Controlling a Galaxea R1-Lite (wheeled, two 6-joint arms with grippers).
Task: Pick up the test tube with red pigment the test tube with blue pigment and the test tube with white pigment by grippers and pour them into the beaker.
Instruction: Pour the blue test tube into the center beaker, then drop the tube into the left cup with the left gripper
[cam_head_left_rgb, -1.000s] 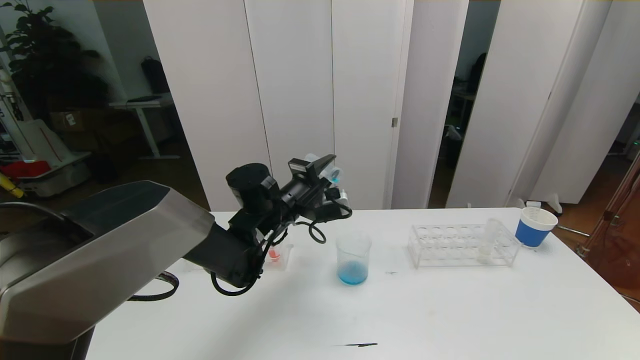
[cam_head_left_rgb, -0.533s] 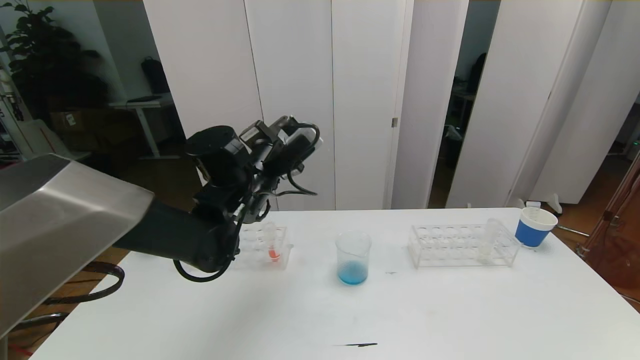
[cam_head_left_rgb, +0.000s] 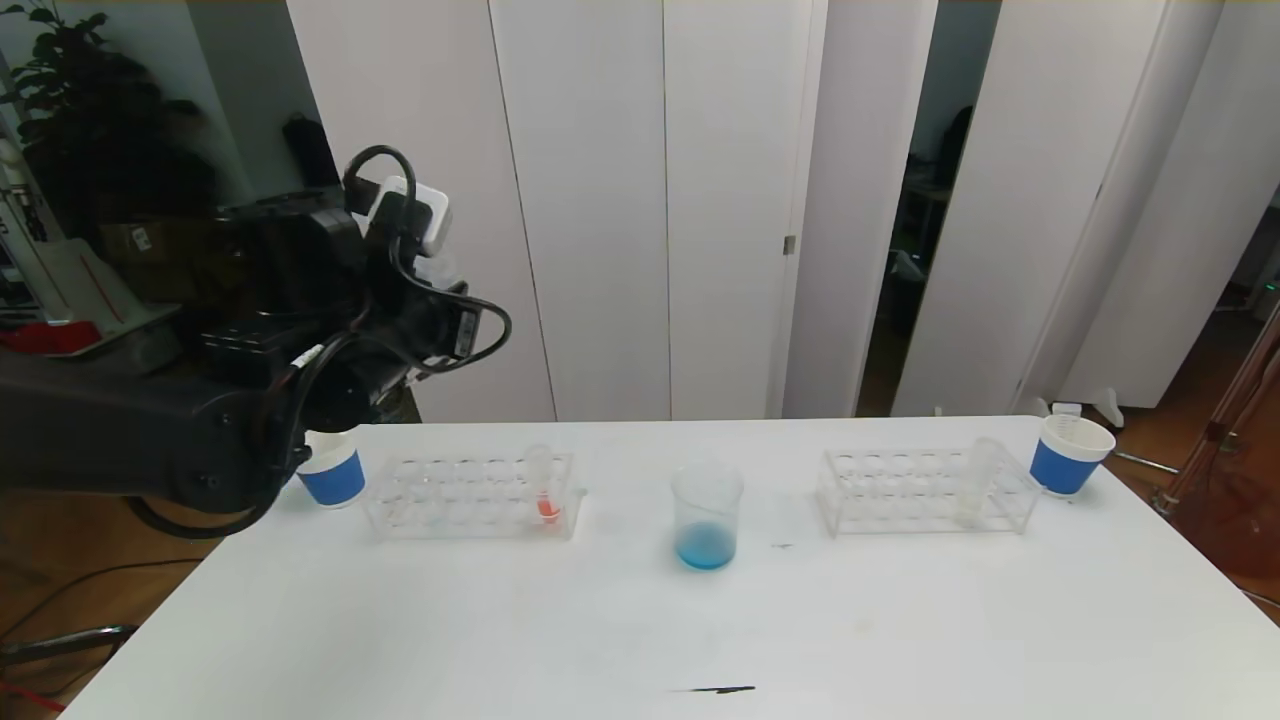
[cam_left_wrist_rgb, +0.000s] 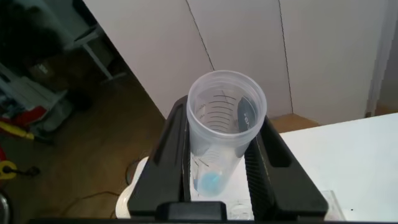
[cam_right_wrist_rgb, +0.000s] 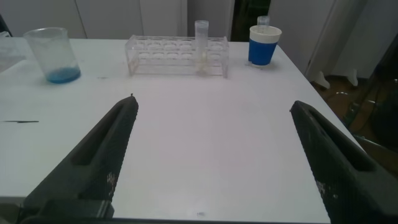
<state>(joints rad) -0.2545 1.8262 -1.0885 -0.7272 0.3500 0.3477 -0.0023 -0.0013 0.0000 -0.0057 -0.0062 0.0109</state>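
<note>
Blue tube (cam_left_wrist_rgb: 219, 134), clamped in left tool (cam_left_wrist_rgb: 219, 158) above paper cup (cam_head_left_rgb: 331, 470); residue may drip onto desk (cam_head_left_rgb: 640, 620).

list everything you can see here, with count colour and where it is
beaker: 1, clear with blue liquid at the bottom, table centre
test tube with blue pigment: 1, clear with a little blue left, held in the left gripper
test tube with white pigment: 1, clear with whitish liquid, in the right rack
tube with red-orange liquid: 1, clear, in the left rack
left rack: 1, clear, left of the beaker
right rack: 1, clear, right of the beaker
paper cups: 2, blue and white, one at each rack's outer end
table: 1, white
left gripper: shut on the tube, raised over the table's left end
right gripper: open, low over the table's near right
</note>
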